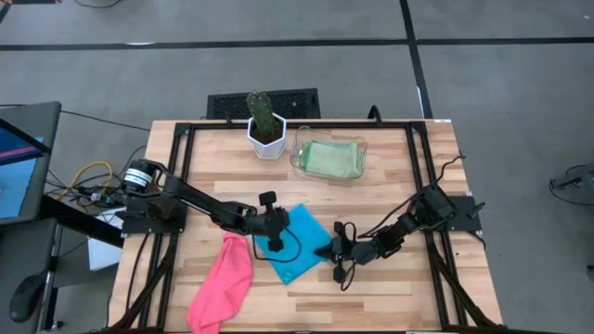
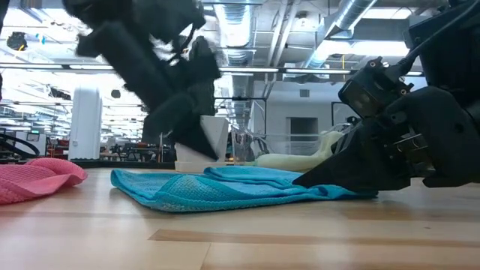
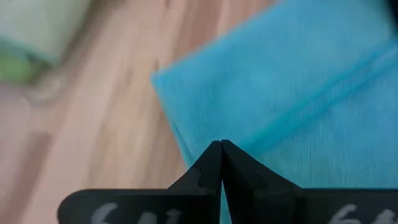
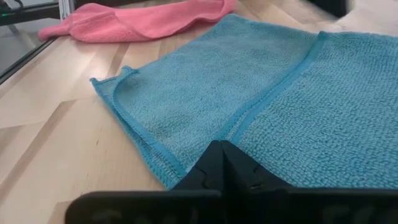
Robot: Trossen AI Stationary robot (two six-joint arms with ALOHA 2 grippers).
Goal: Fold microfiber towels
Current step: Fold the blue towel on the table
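While the turquoise towel is lying folded over on itself near the middle of the desk, toward its front edge, both arms are reaching in over it from opposite sides. The left gripper is sitting over the towel's left part with its fingers pressed fully together, and nothing is showing between them in its wrist view. The right gripper is lying low at the towel's right edge, its fingers likewise closed to a point on the cloth; whether any fabric is being pinched there cannot be told. The pink towel is lying crumpled toward the desk's front left corner, just beside the turquoise one. A light green towel is resting in the clear tray near the back edge, with a potted cactus standing just to the tray's left.
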